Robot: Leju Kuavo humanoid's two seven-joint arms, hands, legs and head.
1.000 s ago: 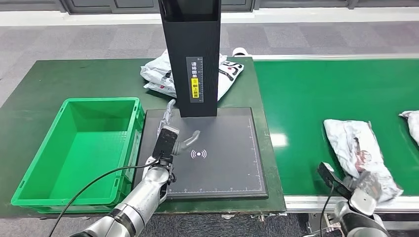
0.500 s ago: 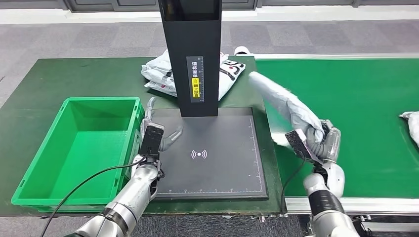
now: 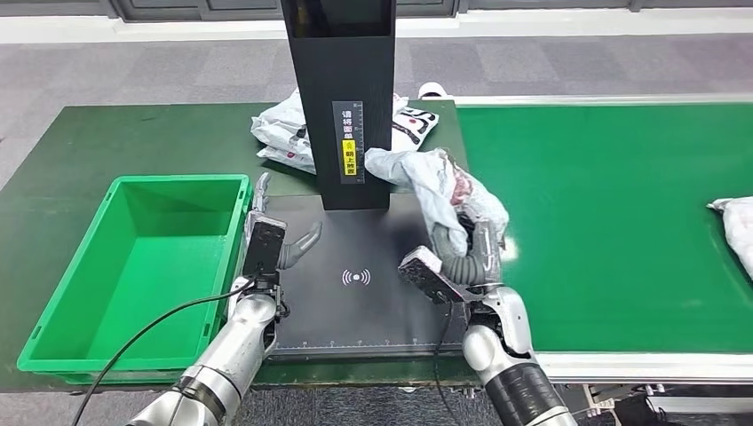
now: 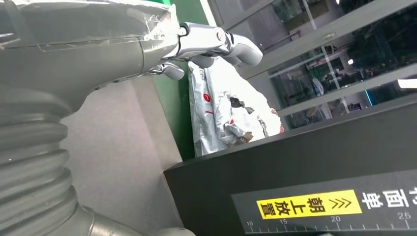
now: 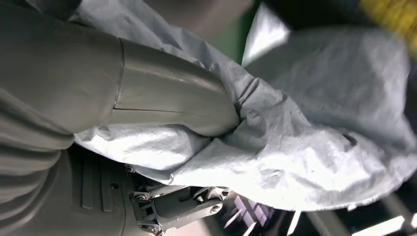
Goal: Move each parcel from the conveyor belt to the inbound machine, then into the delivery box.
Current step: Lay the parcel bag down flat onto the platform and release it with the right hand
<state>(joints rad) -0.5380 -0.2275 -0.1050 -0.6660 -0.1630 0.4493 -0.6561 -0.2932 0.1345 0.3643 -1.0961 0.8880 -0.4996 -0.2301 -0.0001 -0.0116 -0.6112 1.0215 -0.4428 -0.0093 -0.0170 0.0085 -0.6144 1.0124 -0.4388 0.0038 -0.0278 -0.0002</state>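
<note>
Head view showing right hand (image 3: 475, 253) clutching the grey parcel (image 3: 435, 182), holding it above the inbound machine (image 3: 368, 266), likely presenting its label for scanning. Left hand (image 3: 275, 240) hovering spread beside the machine's pad, near the delivery box (image 3: 133, 266). Since earlier: parcel having swung over from the conveyor belt (image 3: 613, 222).

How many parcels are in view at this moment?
4: one held by the right robot hand over the scanner pad, two behind the black column, one at the belt's right edge. That rear pile may hide more.
</note>
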